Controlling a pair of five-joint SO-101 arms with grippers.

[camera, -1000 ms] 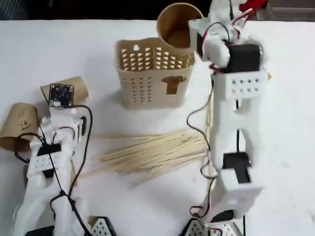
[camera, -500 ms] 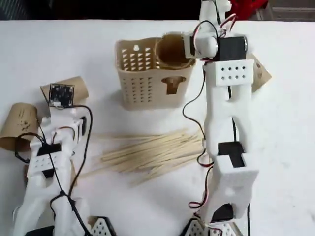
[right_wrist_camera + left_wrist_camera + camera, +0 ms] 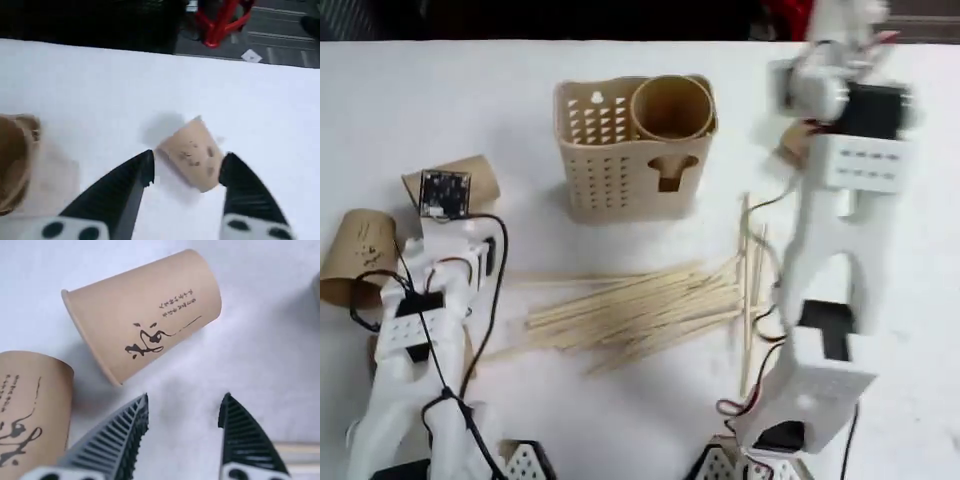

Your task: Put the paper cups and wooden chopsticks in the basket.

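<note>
A beige perforated basket (image 3: 620, 165) stands at the back middle with one paper cup (image 3: 671, 107) upright inside it. Wooden chopsticks (image 3: 630, 310) lie in a loose pile in front of it. Two paper cups lie on their sides at the left: one (image 3: 475, 175) (image 3: 142, 315) just ahead of my open left gripper (image 3: 182, 407), another (image 3: 355, 255) (image 3: 30, 405) beside it. My right gripper (image 3: 187, 165) is open above a further cup (image 3: 192, 152) (image 3: 792, 142) lying at the back right; nothing is between its fingers.
A few stray chopsticks (image 3: 748, 280) lie lengthwise beside the right arm (image 3: 850, 170). The table's far edge runs just behind the basket, with a dark floor and a red stand (image 3: 220, 20) beyond. The basket's edge (image 3: 15, 165) is near the right gripper.
The right arm brought a cup over the basket, let it go inside, then swung right to above the cup lying at the back right. The left arm has kept still.
</note>
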